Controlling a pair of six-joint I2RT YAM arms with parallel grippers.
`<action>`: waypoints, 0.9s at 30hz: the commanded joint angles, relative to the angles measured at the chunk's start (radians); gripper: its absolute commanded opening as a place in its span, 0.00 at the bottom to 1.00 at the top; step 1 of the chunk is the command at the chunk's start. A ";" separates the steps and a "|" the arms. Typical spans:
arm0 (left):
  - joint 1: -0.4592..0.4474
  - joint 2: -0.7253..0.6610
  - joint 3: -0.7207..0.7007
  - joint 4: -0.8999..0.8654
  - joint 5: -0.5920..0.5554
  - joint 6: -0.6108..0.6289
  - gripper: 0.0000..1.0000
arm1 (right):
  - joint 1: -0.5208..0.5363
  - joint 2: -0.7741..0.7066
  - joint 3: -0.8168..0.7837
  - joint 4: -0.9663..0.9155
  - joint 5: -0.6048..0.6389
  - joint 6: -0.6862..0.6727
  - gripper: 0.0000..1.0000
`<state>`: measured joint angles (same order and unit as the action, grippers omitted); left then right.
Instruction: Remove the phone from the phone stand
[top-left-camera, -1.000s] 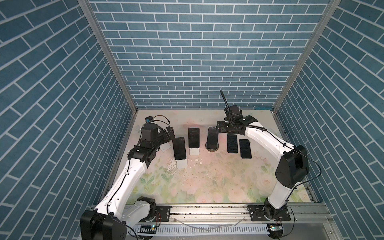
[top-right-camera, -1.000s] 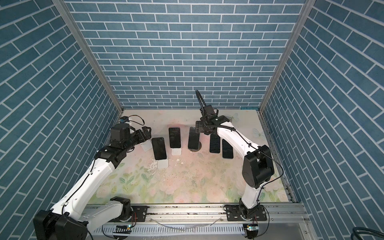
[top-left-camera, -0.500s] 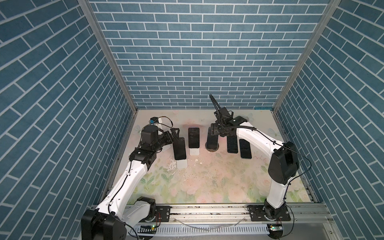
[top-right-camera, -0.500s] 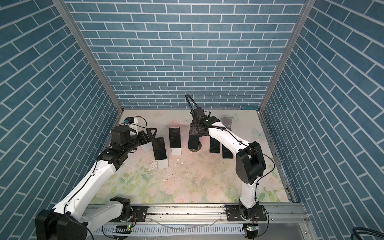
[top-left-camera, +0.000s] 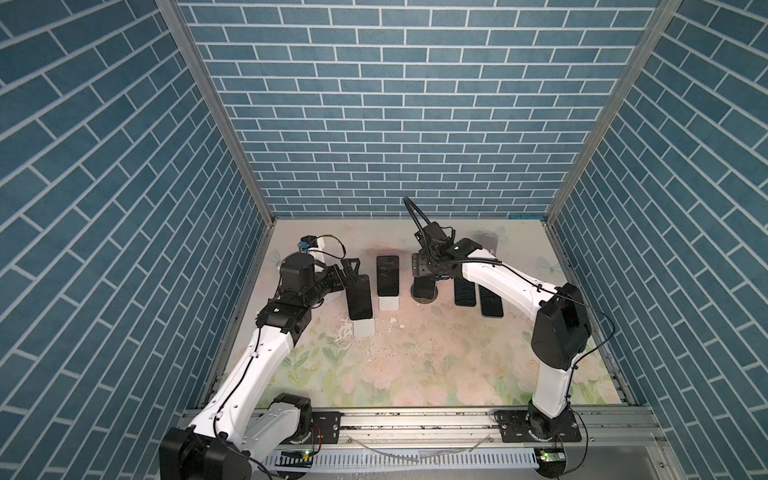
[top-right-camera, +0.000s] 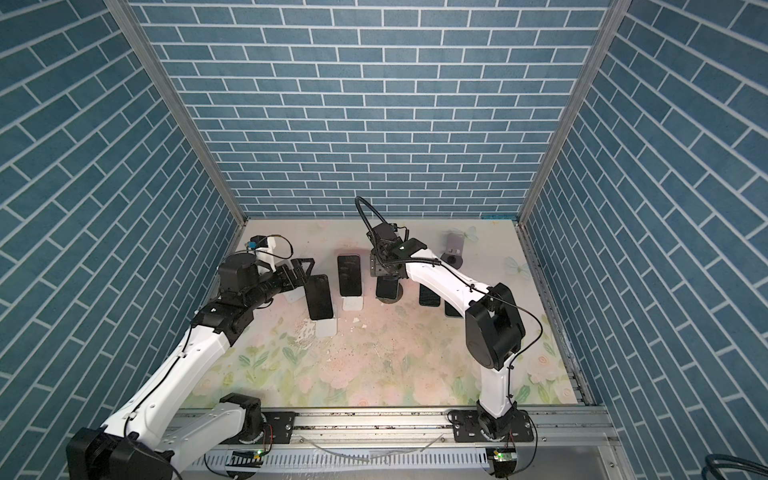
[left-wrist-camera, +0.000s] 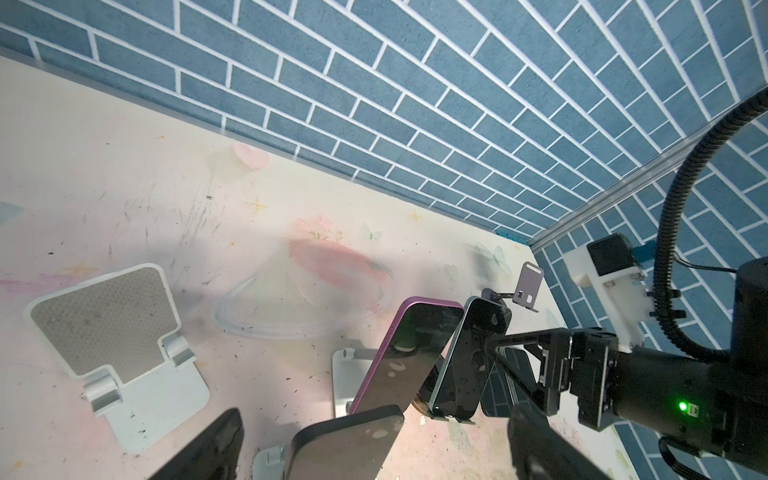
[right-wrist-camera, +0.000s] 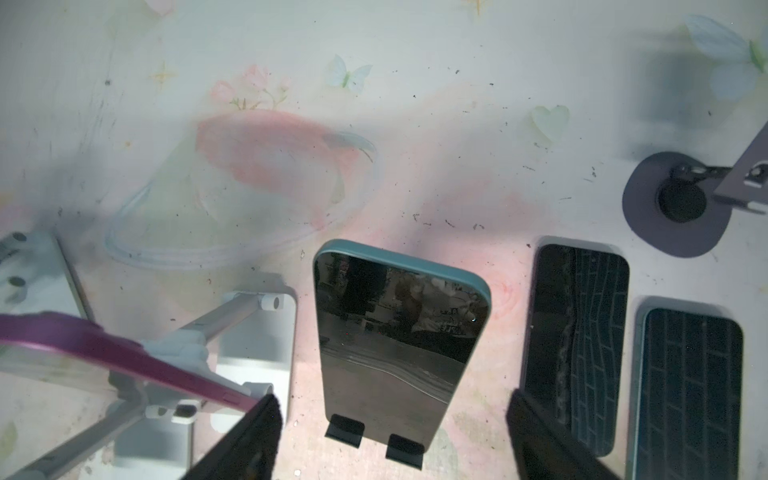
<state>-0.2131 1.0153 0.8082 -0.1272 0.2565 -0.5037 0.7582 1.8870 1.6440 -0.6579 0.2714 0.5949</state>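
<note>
Teal-rimmed phone (right-wrist-camera: 399, 332) sits lower centre on its black stand (right-wrist-camera: 345, 432), untouched between the right pincer's (right-wrist-camera: 390, 401) wide-spread fingers (right-wrist-camera: 257, 432); left pincer (top-left-camera: 350, 271) gapes too.

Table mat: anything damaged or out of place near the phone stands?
The mat is scuffed, with a flaked patch and pale crumbs beside a white stand base. Nothing else stands out.

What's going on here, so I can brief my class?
The right arm has its jaws open either side of the teal-edged phone, not touching it; it sits in its dark stand. The left arm has open jaws by a black phone on a white stand. Two more phones lie flat on the table.
</note>
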 joint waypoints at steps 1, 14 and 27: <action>-0.003 -0.012 -0.014 0.023 0.014 0.021 1.00 | 0.012 0.009 -0.004 0.005 0.071 0.047 0.99; -0.003 -0.021 -0.034 0.031 0.020 0.036 1.00 | 0.018 0.067 0.008 0.041 0.075 0.102 0.99; -0.003 -0.015 -0.066 0.104 0.063 0.007 1.00 | 0.051 0.156 0.077 -0.013 0.194 0.186 0.96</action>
<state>-0.2131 0.9981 0.7540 -0.0586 0.2924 -0.4915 0.7948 2.0197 1.6604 -0.6281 0.3973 0.7181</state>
